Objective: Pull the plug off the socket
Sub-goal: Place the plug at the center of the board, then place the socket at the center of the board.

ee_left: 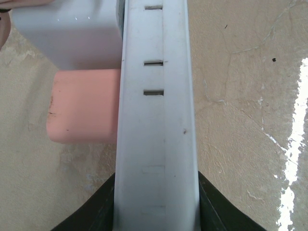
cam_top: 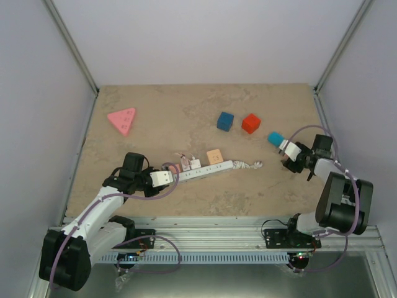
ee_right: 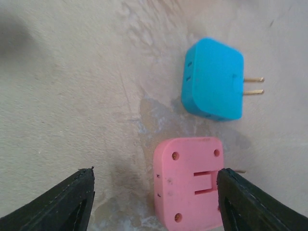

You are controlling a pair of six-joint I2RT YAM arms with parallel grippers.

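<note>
Left gripper is clamped hard on the near-left end of the power strip, and the wrist view shows it plainly: the white bar runs straight up between the two dark fingers, pinched on both sides. The strip lies at a slant across the middle of the table, its short cord stub pointing right. A salmon plug and a white plug sit tight against its side, and a peach plug sits further along. Over on the right, the right gripper hangs low above the table with its fingers spread wide, squeezing nothing. Between them lies a pink plug, flat on the table and well apart from the strip (its right edge runs under the right finger, and I can't tell if they touch). Just beyond it is a blue plug, brass prongs pointing right. Further back stand a blue cube and a red cube, with a pink triangular block far left.
</note>
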